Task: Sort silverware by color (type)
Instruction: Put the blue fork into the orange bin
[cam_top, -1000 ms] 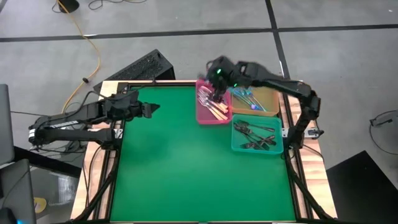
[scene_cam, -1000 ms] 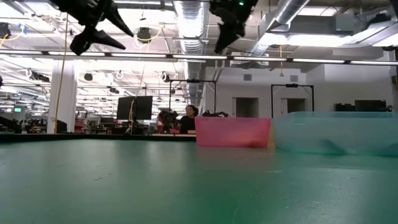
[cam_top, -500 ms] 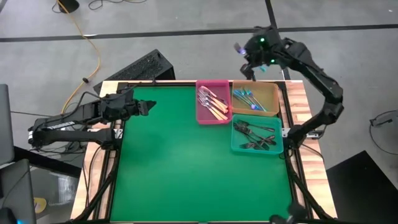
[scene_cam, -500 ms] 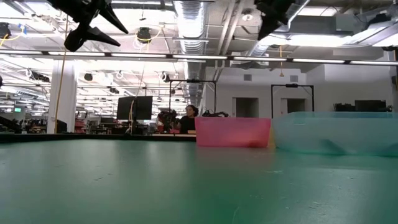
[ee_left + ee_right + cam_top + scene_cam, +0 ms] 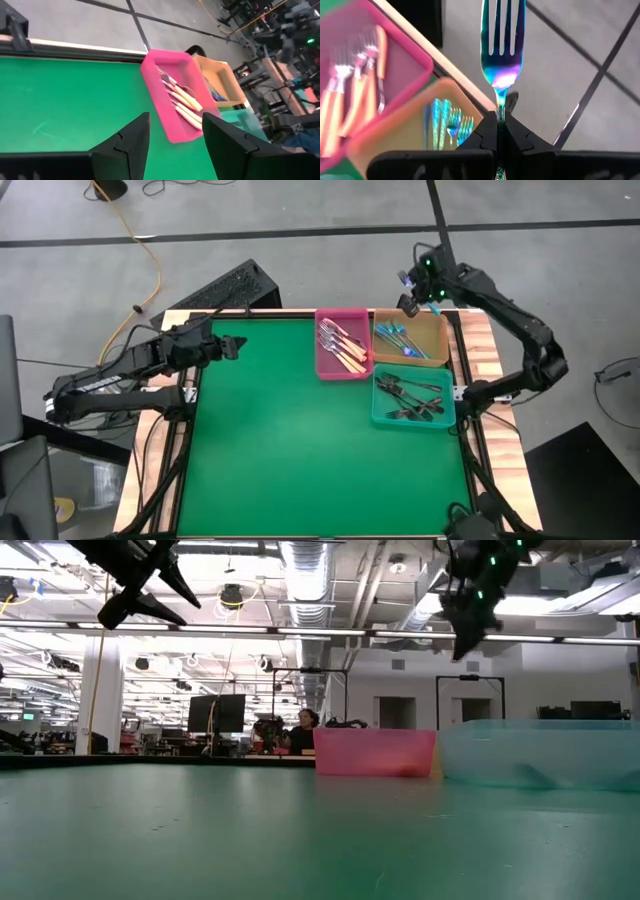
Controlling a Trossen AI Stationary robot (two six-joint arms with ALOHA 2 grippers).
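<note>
Moved: right gripper is now hanging over the orange bin's far edge, off the pink bin.
Right wrist view: its jaws are pinching an iridescent blue fork.
Left gripper: is hovering spread apart, far-left.

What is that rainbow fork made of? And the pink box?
The iridescent blue fork held in the right gripper looks like polished metal with a rainbow coating: it shines blue, green and purple like a mirror. The pink rectangular bin is probably plastic: one even, slightly see-through colour, thin walls, rounded corners.
</note>
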